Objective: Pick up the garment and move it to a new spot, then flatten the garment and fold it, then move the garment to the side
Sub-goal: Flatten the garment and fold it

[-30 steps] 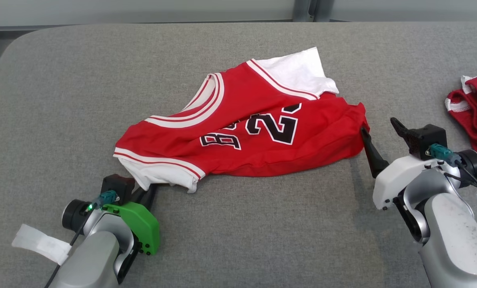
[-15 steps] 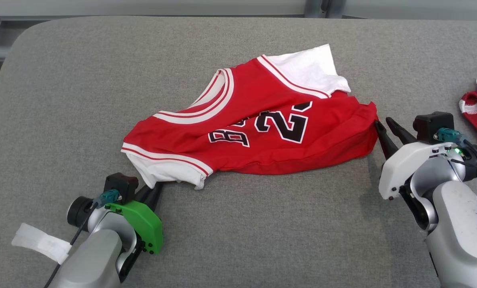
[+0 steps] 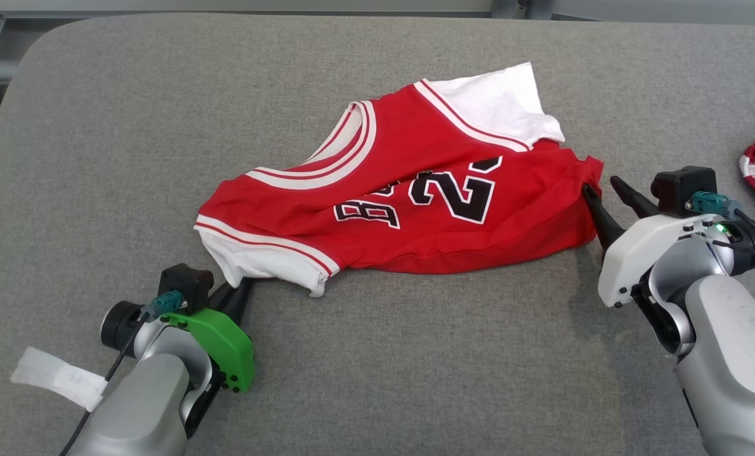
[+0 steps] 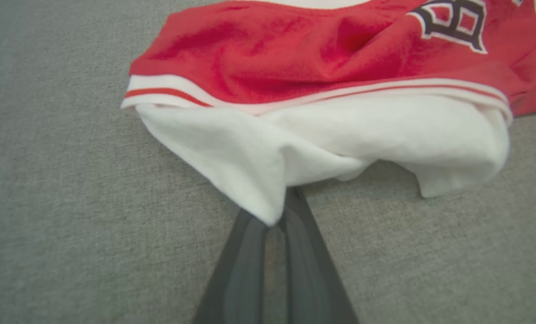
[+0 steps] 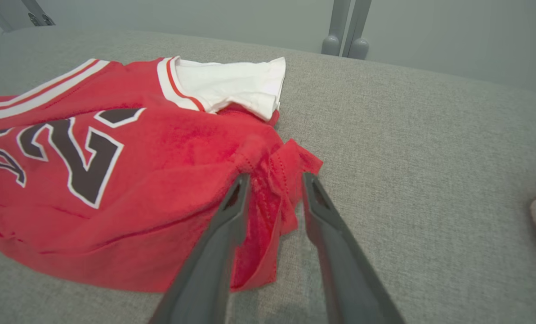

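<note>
Head view: garment lies crumpled mid-table. Left wrist view: my left gripper is clamped on the white sleeve. Right wrist view: my right gripper stands apart, straddling the red hem; lifting before it closes would likely drop that corner and drag the garment lopsided

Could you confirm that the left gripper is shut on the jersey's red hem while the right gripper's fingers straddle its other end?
Not quite: the left gripper is shut on the jersey's white sleeve, not its red hem, as the left wrist view shows. The right gripper's fingers do straddle the other end.
</note>
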Available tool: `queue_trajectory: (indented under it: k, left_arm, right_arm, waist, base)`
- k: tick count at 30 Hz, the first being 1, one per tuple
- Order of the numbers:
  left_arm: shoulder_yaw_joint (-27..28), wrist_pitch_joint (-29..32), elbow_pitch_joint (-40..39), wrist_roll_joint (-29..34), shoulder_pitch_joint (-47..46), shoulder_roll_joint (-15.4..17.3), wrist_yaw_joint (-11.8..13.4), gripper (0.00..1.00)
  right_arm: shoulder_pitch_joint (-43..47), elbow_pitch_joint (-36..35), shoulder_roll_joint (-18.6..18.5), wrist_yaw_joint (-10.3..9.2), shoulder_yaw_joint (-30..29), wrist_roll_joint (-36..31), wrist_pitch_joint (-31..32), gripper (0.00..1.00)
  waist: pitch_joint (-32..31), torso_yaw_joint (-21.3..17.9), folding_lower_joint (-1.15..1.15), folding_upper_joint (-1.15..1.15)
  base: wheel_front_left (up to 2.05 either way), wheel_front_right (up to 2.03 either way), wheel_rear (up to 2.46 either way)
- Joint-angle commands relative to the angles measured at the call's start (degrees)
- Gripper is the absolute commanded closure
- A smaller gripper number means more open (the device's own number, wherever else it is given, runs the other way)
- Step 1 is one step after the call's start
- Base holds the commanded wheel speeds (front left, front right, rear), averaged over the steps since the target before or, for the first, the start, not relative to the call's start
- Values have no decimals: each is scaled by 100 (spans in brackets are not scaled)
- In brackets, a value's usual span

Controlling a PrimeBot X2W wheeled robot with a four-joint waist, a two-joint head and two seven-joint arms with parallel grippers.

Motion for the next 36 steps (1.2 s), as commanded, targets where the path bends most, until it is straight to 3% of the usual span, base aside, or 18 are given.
queue_trajectory:
  k: [1,3,5,6,7,8,9,12,13,26,36]
  left_arm:
    - [9,4,51,-46,-70,34,18,100]
    - [0,-1,68,-53,-72,24,17,100]
    - [-3,-5,74,-58,-75,19,17,100]
    - [-4,-9,80,-62,-78,16,17,100]
    - [-7,-11,85,-63,-85,13,17,100]
    - [-10,-15,88,-70,-93,7,17,100]
    - [-12,-17,90,-76,-101,4,17,100]
    - [-15,-23,99,-91,-132,1,16,100]
    - [-16,-25,101,-94,-139,0,16,100]
    - [214,-51,-2,-159,-239,51,164,100]
    - [1250,-55,-1760,-470,69,378,291,100]
  right_arm:
    - [-22,-69,-82,-8,54,121,33,26]
    - [7,-132,-139,-8,86,230,80,19]
    - [23,-160,-167,-8,99,288,110,20]
    - [35,-187,-200,-8,114,339,135,25]
    - [38,-211,-242,-8,137,378,166,33]
    - [39,-224,-279,-8,175,424,206,50]
    - [33,-233,-308,-8,195,457,229,58]
    - [-31,-201,-364,-8,217,564,297,97]
    - [-60,-181,-377,-8,215,588,311,100]
    - [-182,-144,-383,-8,290,869,96,100]
    - [-37,-1013,-385,-7,-232,1662,-89,100]
  waist:
    - [-5,9,0,0]
    - [-11,16,0,0]
    - [-11,18,0,0]
    - [-9,20,0,0]
    - [-4,22,0,0]
    - [4,24,0,0]
    - [12,29,0,0]
    - [48,40,0,0]
    - [61,44,0,0]
    - [109,116,0,0]
    - [-61,91,0,0]
  base:
    - [0,0,0]
    - [0,0,0]
    - [0,0,0]
    - [0,0,0]
    - [0,0,0]
    - [0,0,0]
    - [0,0,0]
    - [0,0,0]
    - [0,0,0]
    - [0,0,0]
    - [0,0,0]
